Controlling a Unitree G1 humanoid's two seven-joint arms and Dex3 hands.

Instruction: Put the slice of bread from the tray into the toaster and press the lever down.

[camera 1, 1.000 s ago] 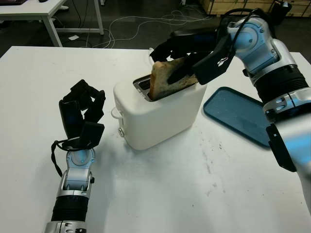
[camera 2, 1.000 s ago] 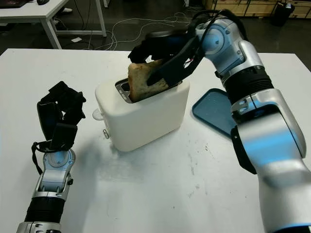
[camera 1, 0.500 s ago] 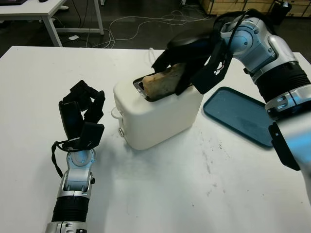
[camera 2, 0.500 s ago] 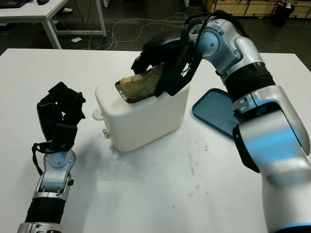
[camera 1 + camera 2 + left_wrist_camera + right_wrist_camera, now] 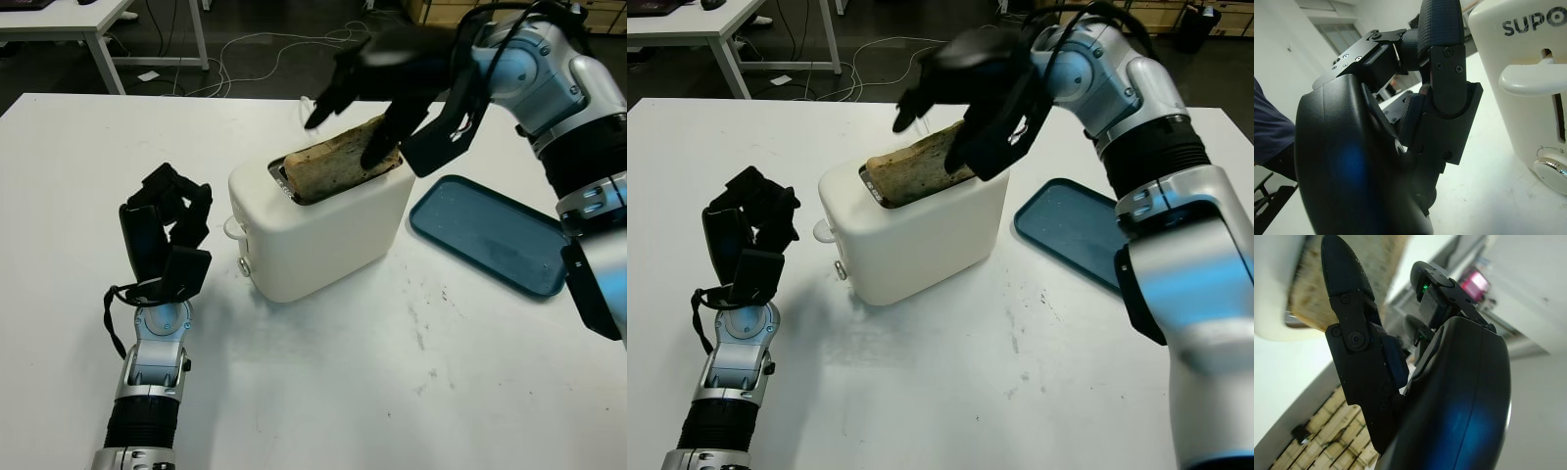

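Both head cameras are looking down at the table (image 5: 323,392) — sharing the toaster (image 5: 323,230). Each wrist camera is sitting close against its hand — both facing that toaster.

A white table (image 5: 323,392) spans the near scene, its surface marked with small dark specks on the near right. Beyond its far edge a dark floor (image 5: 265,39) is seen, over which white and grey cables (image 5: 294,49) are strewn in loops. At the far left, another white table (image 5: 93,24) on white legs is set, with a small pale scrap (image 5: 148,75) lying on the floor near it. At the far right, wooden crates (image 5: 446,12) are stacked.
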